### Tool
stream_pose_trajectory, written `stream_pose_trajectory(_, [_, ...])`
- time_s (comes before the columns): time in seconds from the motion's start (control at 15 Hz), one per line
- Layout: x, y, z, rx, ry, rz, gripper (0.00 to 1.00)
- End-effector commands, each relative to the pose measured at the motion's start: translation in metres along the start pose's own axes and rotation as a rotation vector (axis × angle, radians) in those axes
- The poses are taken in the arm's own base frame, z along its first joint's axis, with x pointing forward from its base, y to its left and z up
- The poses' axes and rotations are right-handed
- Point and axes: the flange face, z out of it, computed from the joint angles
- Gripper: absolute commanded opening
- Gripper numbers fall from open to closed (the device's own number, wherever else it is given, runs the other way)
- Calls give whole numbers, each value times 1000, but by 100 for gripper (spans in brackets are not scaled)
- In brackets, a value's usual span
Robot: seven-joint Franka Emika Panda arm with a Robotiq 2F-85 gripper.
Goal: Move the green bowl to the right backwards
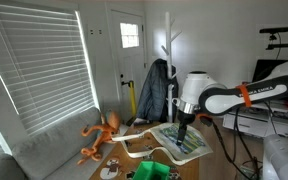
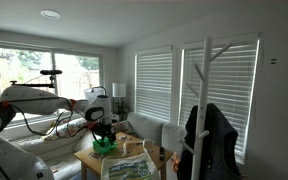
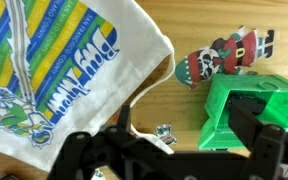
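The green bowl (image 3: 224, 115) sits on the wooden table at the right of the wrist view. It also shows in both exterior views (image 1: 149, 172) (image 2: 105, 146). My gripper (image 3: 169, 150) is open and holds nothing. Its right finger is over the bowl's dark inside and its left finger is over the bare wood beside a white bag handle. In both exterior views the gripper (image 1: 184, 126) (image 2: 102, 130) hangs well above the table.
A colourfully printed white tote bag (image 3: 64, 70) lies left of the bowl. A small Santa-patterned item (image 3: 224, 55) lies beyond it. An orange octopus toy (image 1: 102, 135) lies on the grey sofa beside the wooden table (image 2: 89, 158). A coat rack (image 2: 209, 100) stands nearby.
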Motion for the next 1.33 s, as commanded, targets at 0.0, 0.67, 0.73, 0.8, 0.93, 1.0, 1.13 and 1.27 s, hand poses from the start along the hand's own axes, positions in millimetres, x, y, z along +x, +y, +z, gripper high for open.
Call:
stream_pose_trajectory(0.0, [9,-2,4,6,-18,-9,100])
stream_pose_trajectory(0.67, [51,-16,36,-32,3,8,100])
stream_pose_trajectory(0.73, [56,-21,42,-37,7,-9,100])
stream_pose_trajectory(0.8, [60,-24,46,-40,10,-21,100])
stream_pose_trajectory(0.93, [66,-28,53,-40,9,-37,100])
stream_pose_trajectory(1.0, [68,-30,55,-39,5,-47,100])
stream_pose_trajectory(1.13, [74,-33,60,-13,-5,-88,100])
stream_pose_trajectory(1.27, [78,-41,68,-3,-36,-127,100])
